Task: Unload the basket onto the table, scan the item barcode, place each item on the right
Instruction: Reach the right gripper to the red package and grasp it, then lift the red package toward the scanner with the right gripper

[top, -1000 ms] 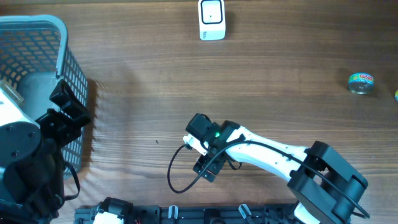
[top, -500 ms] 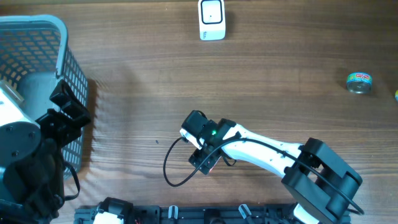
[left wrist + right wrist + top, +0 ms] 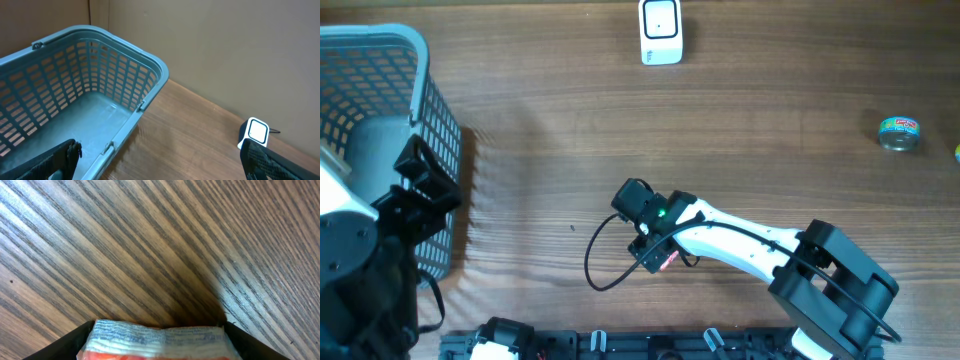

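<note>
a: where's the item?

b: the packet, white with blue print and an orange band, lies flat on the table, right between the fingers of the right gripper. from overhead only a pink sliver of it pokes out under that gripper.

a: is it pinched?

b: i can't tell. the fingers flank both ends and look to touch them, but the pictures don't show whether they press. the left gripper is spread wide and holds nothing. it hangs over the basket, well apart from the right one.

a: what could go wrong from here?

b: first, the packet looks thin and soft. squeezed end to end it may buckle or pop out, and the tips sit so low they could scrape the wood instead of getting under it.

a: and once it's lifted?

b: a hold on the edges alone could let it droop or twist on the way. the scanner stands well away from this gripper, across the table, so that is a long carry. i see no barcode on the face that shows, so it may end up turned away from the scanner window.

a: anything nearby?

b: the black cable loops just beside the gripper and could snag or drag. the tin is far off to one side and looks harmless.
</note>
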